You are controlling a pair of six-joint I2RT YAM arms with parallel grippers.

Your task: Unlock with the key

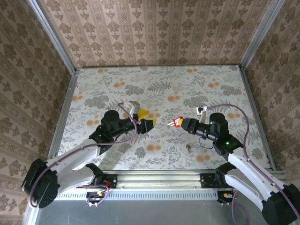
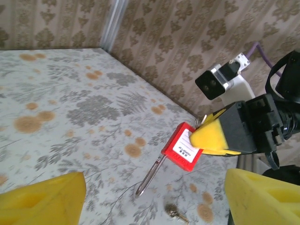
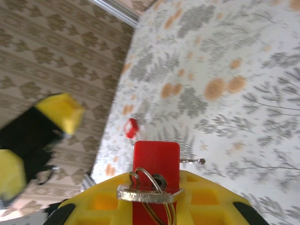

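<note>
My right gripper (image 1: pixel 183 123) is shut on a red padlock (image 1: pixel 178 122), held above the table. In the left wrist view, the padlock (image 2: pixel 183 150) shows its white label, and its silver shackle (image 2: pixel 151 176) points down and left. From the right wrist, the padlock (image 3: pixel 156 159) sits between my yellow fingers (image 3: pixel 206 197). The key (image 3: pixel 150 193) is in its keyhole, edge-on, with a wire ring. The shackle's free end (image 3: pixel 200 161) pokes out sideways. My left gripper (image 1: pixel 145 118) stands open just left of the shackle, nothing between its fingers (image 2: pixel 42 201).
Another small dark key (image 1: pixel 188 149) lies on the flowered table below the right gripper; it is also in the left wrist view (image 2: pixel 174 213). A second small red padlock (image 3: pixel 131 127) rests on the table further off. Patterned walls enclose the table on three sides.
</note>
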